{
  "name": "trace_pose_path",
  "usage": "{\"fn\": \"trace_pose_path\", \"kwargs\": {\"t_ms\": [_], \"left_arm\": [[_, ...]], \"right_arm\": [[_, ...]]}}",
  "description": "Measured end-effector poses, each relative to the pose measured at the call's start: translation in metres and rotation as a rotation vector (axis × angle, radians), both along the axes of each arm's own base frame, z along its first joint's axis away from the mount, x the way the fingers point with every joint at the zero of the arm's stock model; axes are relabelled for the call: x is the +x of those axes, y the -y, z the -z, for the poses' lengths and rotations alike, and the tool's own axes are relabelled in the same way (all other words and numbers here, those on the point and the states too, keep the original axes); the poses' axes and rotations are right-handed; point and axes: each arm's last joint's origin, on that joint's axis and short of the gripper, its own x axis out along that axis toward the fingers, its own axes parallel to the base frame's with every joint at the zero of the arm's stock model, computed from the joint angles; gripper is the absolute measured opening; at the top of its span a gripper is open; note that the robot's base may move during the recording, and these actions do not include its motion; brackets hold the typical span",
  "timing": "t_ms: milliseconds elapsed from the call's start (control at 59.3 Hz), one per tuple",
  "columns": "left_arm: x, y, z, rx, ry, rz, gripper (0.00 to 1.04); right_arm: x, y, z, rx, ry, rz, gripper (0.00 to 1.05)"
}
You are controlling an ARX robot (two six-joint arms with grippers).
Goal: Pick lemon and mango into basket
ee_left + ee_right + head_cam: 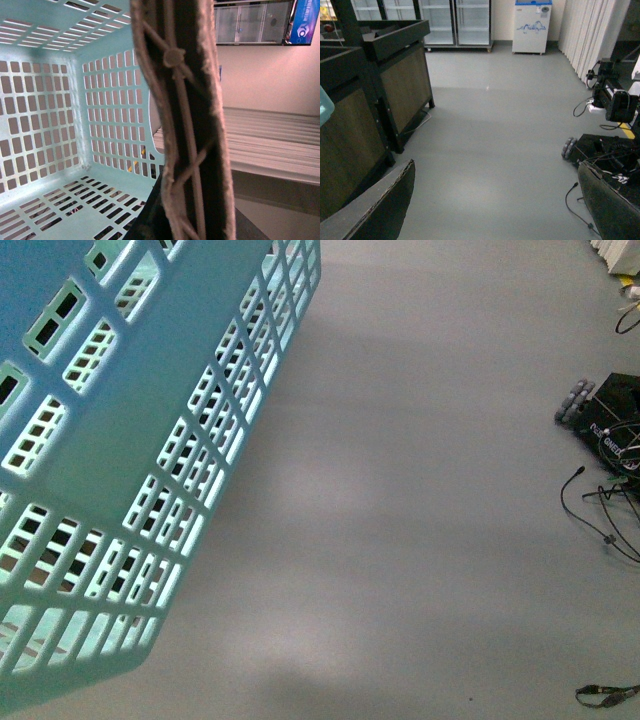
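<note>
The front view has the basket (pixel 150 440) filling the frame's left, tilted, its long slotted wall running from lower left to top centre, with bare grey floor (pixel 400 490) open rightward to the cables (pixel 600 510) at the right edge. Only the left wrist view shows its inside, the brown handle (pixel 195 125) crossing mid-frame top to bottom; whether the left pincer grips it I cannot tell. The right pincer (pixel 496 165) gapes wide, empty, above open floor.

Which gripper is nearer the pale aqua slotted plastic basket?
Left. The left gripper is right at the pale aqua slotted plastic basket, its wrist view looking inside it; its grip cannot be told. The right gripper hangs open over bare grey floor, apart from it.
</note>
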Motion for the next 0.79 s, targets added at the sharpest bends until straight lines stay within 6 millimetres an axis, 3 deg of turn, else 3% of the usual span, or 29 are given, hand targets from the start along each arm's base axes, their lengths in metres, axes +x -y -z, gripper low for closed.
{"fn": "trace_pose_path", "kwargs": {"t_ms": [793], "left_arm": [[0.0000, 0.0000, -0.0008, -0.001, 0.002, 0.000, 0.05]], "right_arm": [[0.0000, 0.0000, 0.0000, 0.000, 0.000, 0.000, 0.96]]}}
